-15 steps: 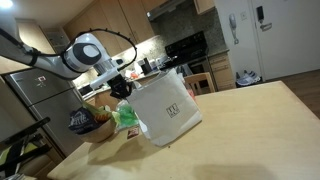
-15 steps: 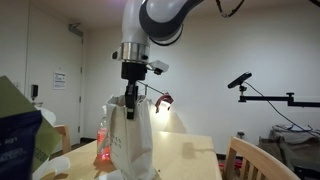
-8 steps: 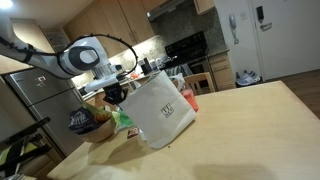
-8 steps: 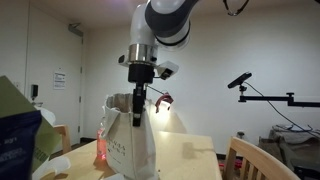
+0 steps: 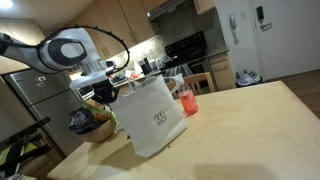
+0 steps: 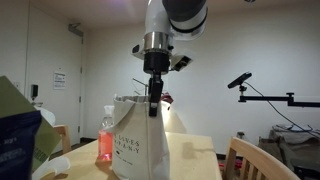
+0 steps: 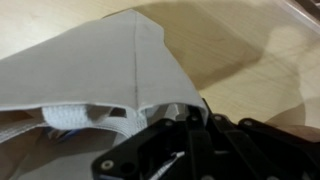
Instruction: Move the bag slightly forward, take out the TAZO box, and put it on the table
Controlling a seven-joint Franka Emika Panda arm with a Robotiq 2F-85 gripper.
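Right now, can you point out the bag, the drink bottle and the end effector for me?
bag (image 5: 155, 122), exterior view, front face near logo.
drink bottle (image 6: 104, 142), exterior view, red body.
end effector (image 6: 154, 105), exterior view, between fingertips on bag's top edge.

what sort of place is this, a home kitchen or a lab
Most likely a home kitchen: wooden cabinets line the wall, a black stove sits under a hood, and a wooden table fills the foreground.

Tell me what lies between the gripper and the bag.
Nothing: the gripper pinches the bag at its top rim, shown in an exterior view.
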